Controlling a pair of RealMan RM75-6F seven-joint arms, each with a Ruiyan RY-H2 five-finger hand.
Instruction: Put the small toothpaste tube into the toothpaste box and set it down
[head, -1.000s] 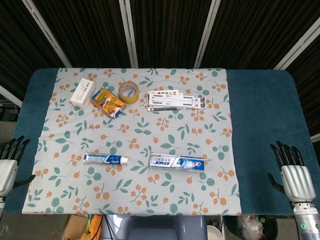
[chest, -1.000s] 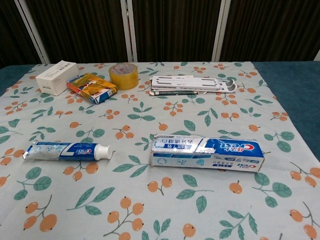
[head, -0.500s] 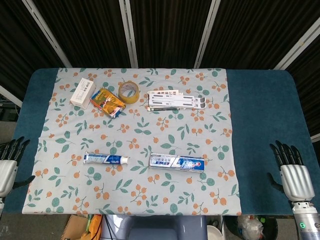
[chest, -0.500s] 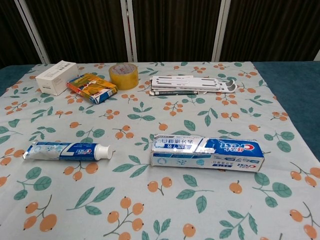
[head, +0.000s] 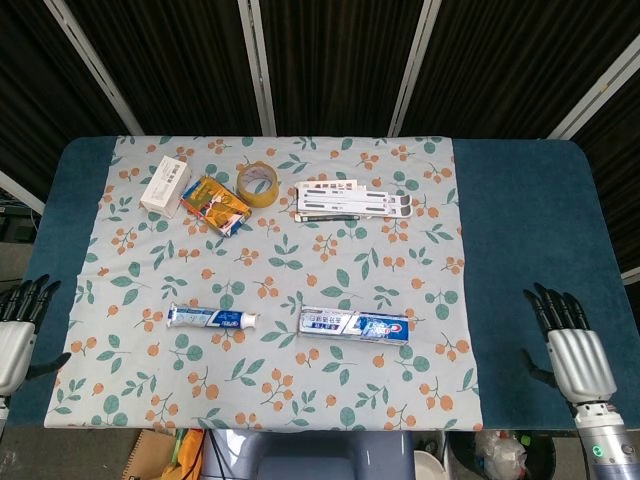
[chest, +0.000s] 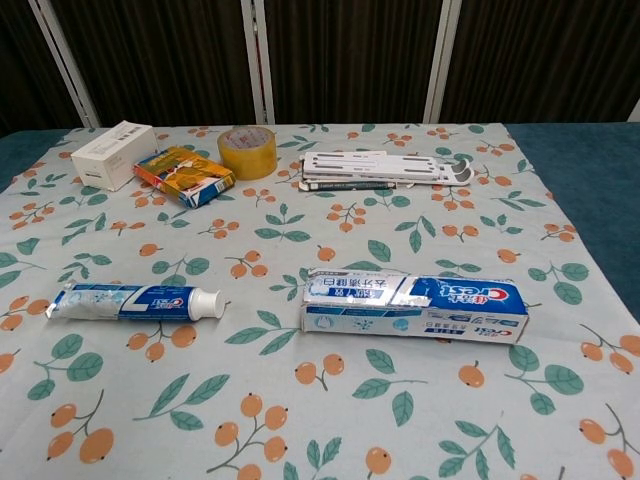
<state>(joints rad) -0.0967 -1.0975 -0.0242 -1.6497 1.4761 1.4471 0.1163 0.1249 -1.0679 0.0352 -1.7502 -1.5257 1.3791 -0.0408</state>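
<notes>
The small toothpaste tube (head: 211, 318) (chest: 135, 301) lies flat on the floral cloth, its white cap pointing right. To its right lies the blue and white toothpaste box (head: 355, 324) (chest: 415, 305), lengthwise, a short gap away from the cap. My left hand (head: 17, 330) hangs off the table's front left corner, fingers spread, holding nothing. My right hand (head: 568, 350) is over the blue table surface at the front right, fingers spread and empty. Both hands are far from the tube and box. The chest view shows neither hand.
At the back of the cloth stand a white box (head: 165, 184) (chest: 113, 154), an orange packet (head: 215, 203) (chest: 184, 175), a roll of yellow tape (head: 258, 182) (chest: 247, 152) and a flat white folding stand (head: 352, 200) (chest: 385, 167). Blue table surface (head: 530, 240) lies right of the cloth.
My right hand has shifted slightly left. The left hand, tube and box have not moved.
</notes>
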